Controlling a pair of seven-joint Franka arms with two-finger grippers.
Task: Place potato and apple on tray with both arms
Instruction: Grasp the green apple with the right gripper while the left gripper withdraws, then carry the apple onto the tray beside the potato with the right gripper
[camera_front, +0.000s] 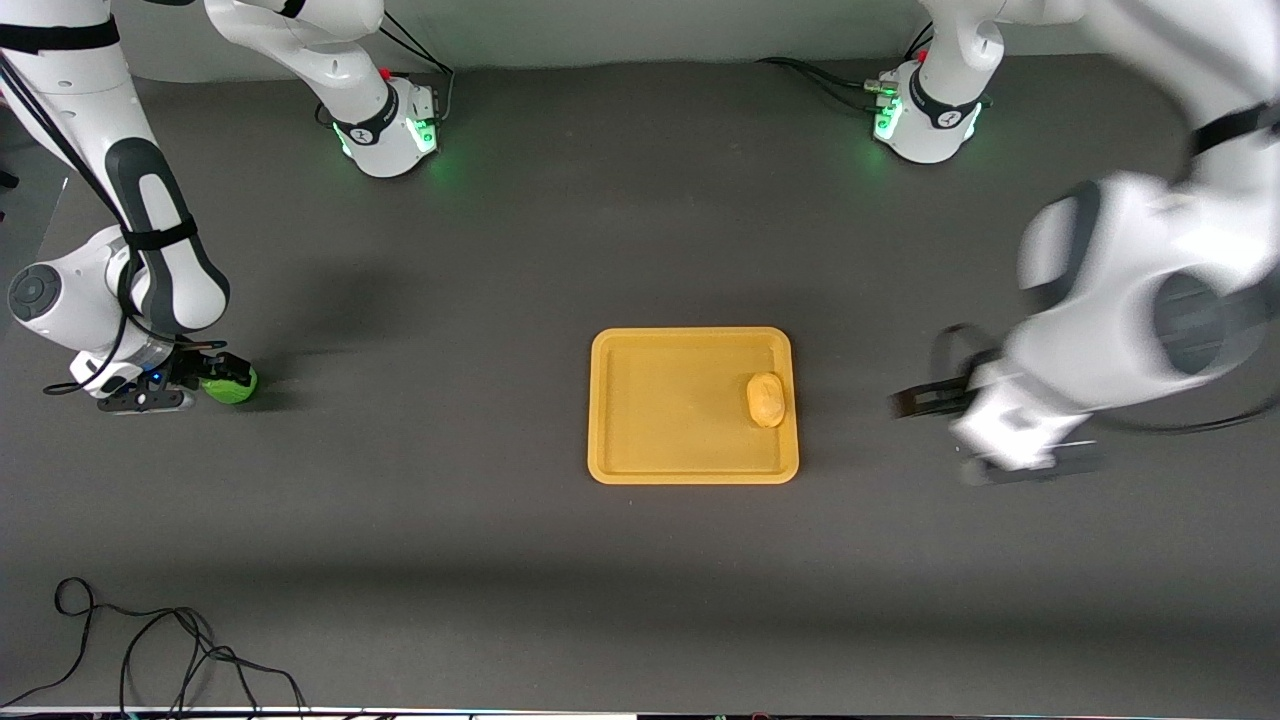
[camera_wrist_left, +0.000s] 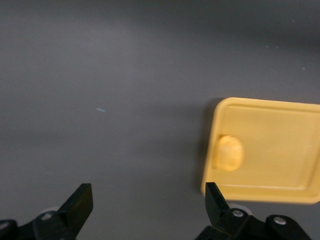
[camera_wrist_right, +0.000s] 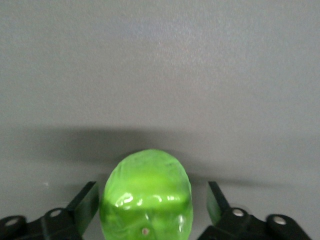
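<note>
The yellow-tan potato (camera_front: 766, 399) lies in the yellow-orange tray (camera_front: 660, 400), at the tray's end toward the left arm. My left gripper (camera_front: 935, 438) is open and empty over bare table, beside that end of the tray. In the left wrist view my left gripper (camera_wrist_left: 149, 200) faces the tray (camera_wrist_left: 280, 150) and the potato (camera_wrist_left: 229, 153). The lime-green apple (camera_front: 235, 388) sits on the table at the right arm's end. My right gripper (camera_front: 215, 385) is low around it. In the right wrist view the apple (camera_wrist_right: 146, 195) lies between the open fingers of my right gripper (camera_wrist_right: 152, 202), with a gap on each side.
A black cable (camera_front: 150, 650) lies loose on the table near the front camera at the right arm's end. The two arm bases (camera_front: 390, 125) (camera_front: 925, 115) stand with green lights on the table's edge farthest from the front camera.
</note>
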